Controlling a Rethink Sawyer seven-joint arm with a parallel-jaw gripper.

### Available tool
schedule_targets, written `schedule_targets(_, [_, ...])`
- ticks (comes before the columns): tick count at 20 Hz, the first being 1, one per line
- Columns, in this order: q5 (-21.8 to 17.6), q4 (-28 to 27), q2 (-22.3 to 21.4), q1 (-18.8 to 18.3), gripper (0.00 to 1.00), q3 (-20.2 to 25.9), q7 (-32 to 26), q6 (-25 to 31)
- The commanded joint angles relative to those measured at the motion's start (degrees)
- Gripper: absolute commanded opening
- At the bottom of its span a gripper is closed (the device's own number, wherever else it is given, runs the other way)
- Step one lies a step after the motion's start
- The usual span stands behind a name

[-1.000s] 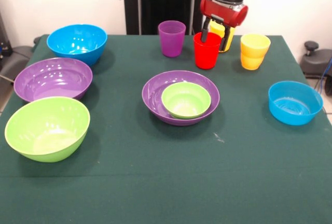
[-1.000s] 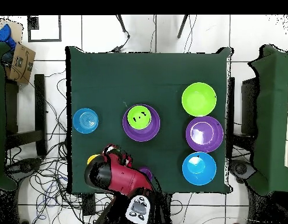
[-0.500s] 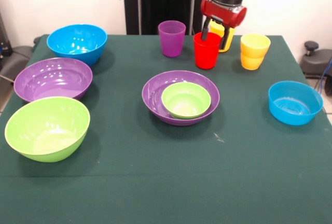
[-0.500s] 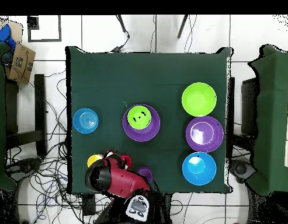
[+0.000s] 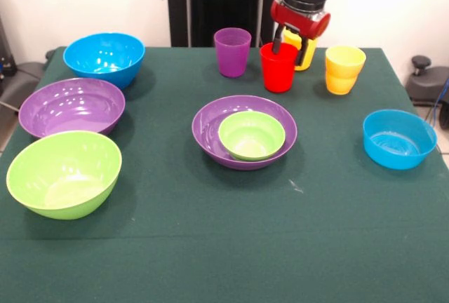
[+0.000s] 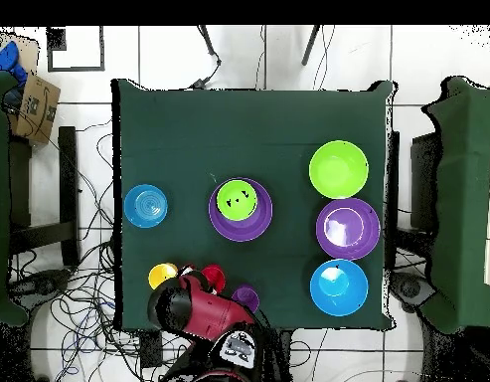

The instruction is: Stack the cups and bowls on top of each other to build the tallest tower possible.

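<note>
One cup matters at this moment: the red cup (image 5: pixel 278 67), which stands upright with its mouth directly under the gripper (image 5: pixel 293 45). One finger reaches down inside the cup's mouth and the other hangs behind its far wall, so the jaws straddle the rim; they are still open, not closed on that wall, and the cup still stands on the green table (image 5: pixel 210 247).

Beside the gripper on one side stands the purple cup (image 5: pixel 232 51); on the other side stand the two yellow cups (image 5: pixel 344 69), one apart from the other. Both are near but not touching the red cup.

What the coming move turns on is this: the tower (image 5: pixel 245 132), so far only a large purple bowl with the small green bowl (image 5: pixel 251 135) sitting in it, lies well apart from the gripper, toward the middle of the table and slightly toward the purple cup's side. The cup's long axis is vertical, so it probably needs lifting straight up, carrying over, and lowering upright into the small green bowl.

In the overhead view the arm covers part of the red cup (image 6: pixel 213 273), leaving much of its mouth showing.

Four other bowls wait farther away, unstacked.
</note>
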Motion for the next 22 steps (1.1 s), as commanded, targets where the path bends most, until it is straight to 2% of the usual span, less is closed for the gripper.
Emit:
schedule_targets(1, [0.7, 2.4, 3.2, -1.5, 1.00, 8.0, 12.1, -1.3])
schedule_targets(6, [-0.5, 2.3, 4.3, -2.8, 1.00, 9.9, 13.2, -6.1])
schedule_targets(18, [-0.2, 2.4, 5.1, -2.7, 1.00, 10.7, 13.9, -9.9])
schedule_targets(19, [-0.2, 2.0, 5.4, -1.8, 0.00, 9.6, 13.5, -11.4])
schedule_targets(22, [-0.7, 2.0, 5.4, -2.0, 0.00, 9.7, 13.1, -11.8])
